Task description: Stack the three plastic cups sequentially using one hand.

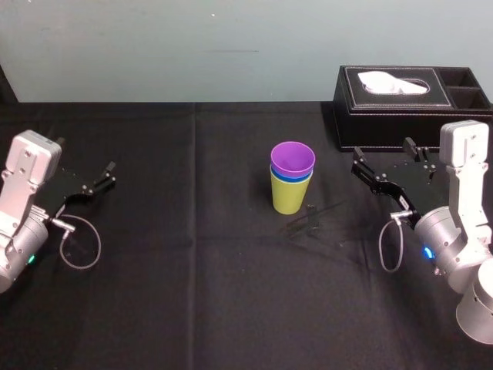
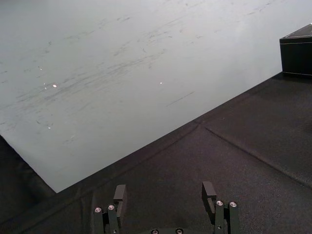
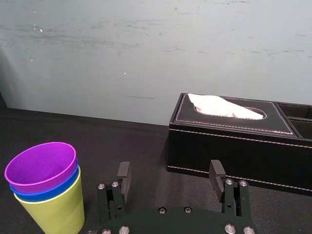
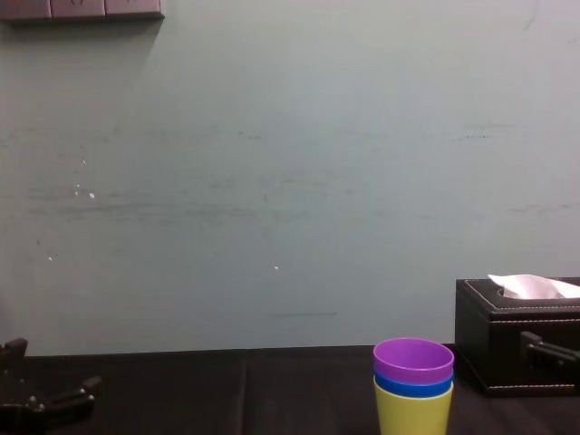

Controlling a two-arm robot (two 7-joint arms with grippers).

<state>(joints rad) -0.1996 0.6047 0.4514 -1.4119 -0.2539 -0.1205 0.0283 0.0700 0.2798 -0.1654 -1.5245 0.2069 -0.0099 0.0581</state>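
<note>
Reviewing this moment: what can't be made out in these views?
- Blue cup and purple cup: the lime cup hides their walls below the rims, so nesting depth is unknown.
- Lime cup's base: cut off by the chest view's bottom edge.
- Tissue box: one end cut off by the right wrist view's edge.
- Left gripper and right gripper: jaws open, their mounts cut off at the wrist views' bottom edges.

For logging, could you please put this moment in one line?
purple cup in blue cup in lime cup | left gripper open, parked | right gripper open, clear
</note>
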